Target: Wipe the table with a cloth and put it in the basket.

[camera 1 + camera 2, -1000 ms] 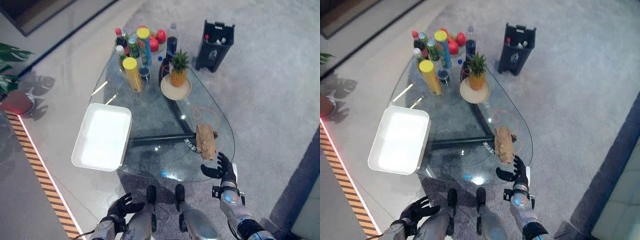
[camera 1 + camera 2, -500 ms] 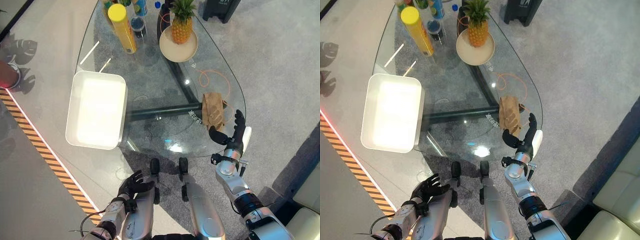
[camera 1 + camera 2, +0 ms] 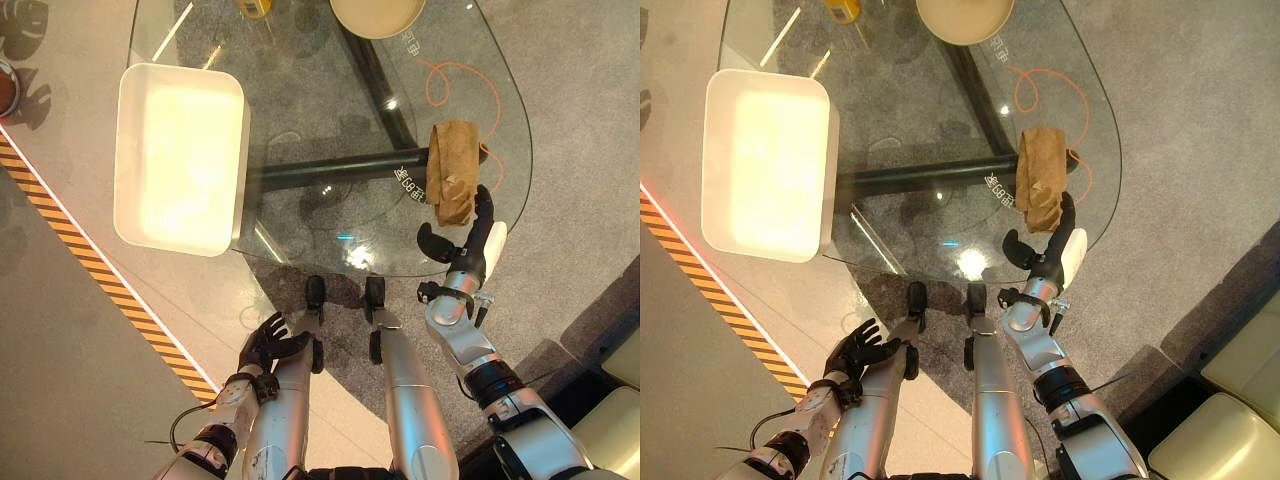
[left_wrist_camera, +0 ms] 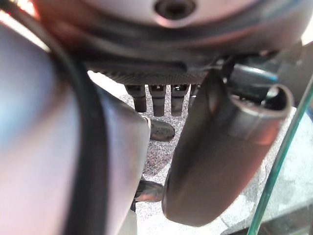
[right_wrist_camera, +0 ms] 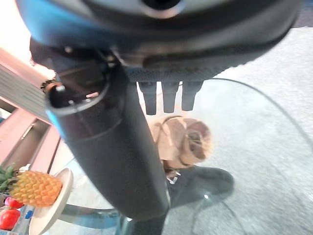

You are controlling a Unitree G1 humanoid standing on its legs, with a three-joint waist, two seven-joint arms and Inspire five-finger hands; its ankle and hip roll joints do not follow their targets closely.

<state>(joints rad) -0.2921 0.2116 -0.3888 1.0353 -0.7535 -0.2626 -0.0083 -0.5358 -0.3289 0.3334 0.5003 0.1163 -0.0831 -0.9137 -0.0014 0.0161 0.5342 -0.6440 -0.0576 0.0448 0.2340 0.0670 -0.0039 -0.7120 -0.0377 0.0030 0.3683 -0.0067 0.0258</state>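
Note:
A crumpled brown cloth (image 3: 453, 172) lies on the glass table (image 3: 330, 130) near its right edge. My right hand (image 3: 470, 245) is raised at the table's near right edge, open with fingers straight. Its fingertips reach the cloth's near end; I cannot tell if they touch. In the right wrist view the cloth (image 5: 183, 139) lies just past the fingers (image 5: 168, 98). The white basket (image 3: 243, 160) stands on the table's left side with nothing in it. Open and idle, my left hand (image 3: 268, 345) hangs low below the table's near edge.
A cream plate (image 3: 378, 12) stands at the table's far end; the right wrist view shows a pineapple (image 5: 32, 188) on it. An orange cord loop (image 3: 450, 75) lies beyond the cloth. Striped tape (image 3: 90, 260) runs along the floor at left. A pale sofa (image 3: 1230, 420) sits at lower right.
The camera has tilted down, so the whole scene has shifted. My right hand has reached forward from the table's edge to the cloth's near end. The cloth lies as before.

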